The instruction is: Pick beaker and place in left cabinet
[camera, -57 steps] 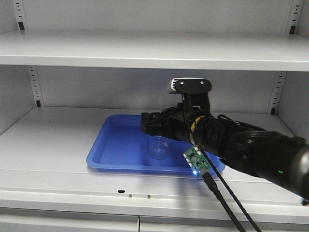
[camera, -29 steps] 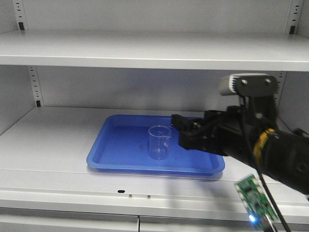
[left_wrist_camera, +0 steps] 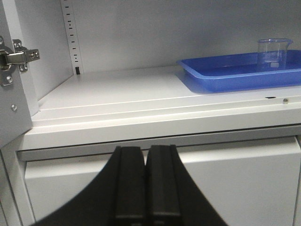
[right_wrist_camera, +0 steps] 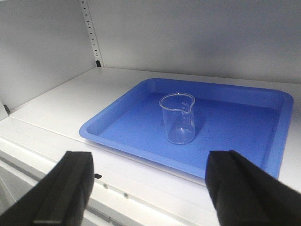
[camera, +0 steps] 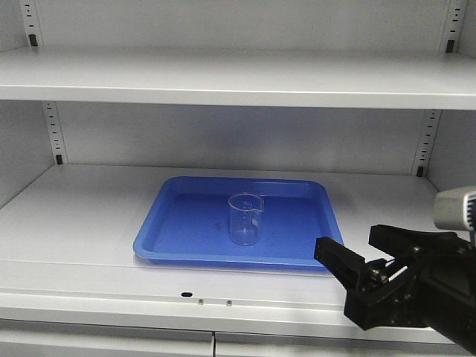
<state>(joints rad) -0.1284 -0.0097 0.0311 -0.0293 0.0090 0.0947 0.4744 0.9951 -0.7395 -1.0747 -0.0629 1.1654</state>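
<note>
While one beaker point(camera: 245, 219) stands upright in one blue tray point(camera: 186, 238), the right end effector point(camera: 370, 274) is spread, the left end effector point(left_wrist_camera: 146, 186) pressed together.

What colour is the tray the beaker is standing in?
Blue; the tray under the beaker shows best in the right wrist view.

Front view faces cabinet point(camera: 223, 74); wrist views low; all share tray point(camera: 186, 230).

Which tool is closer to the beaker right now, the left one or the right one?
Right. The right tool, open, sits just off the blue tray's front right corner, facing the beaker. The left tool, shut, hangs below the shelf, far off to the beaker's left.
</note>
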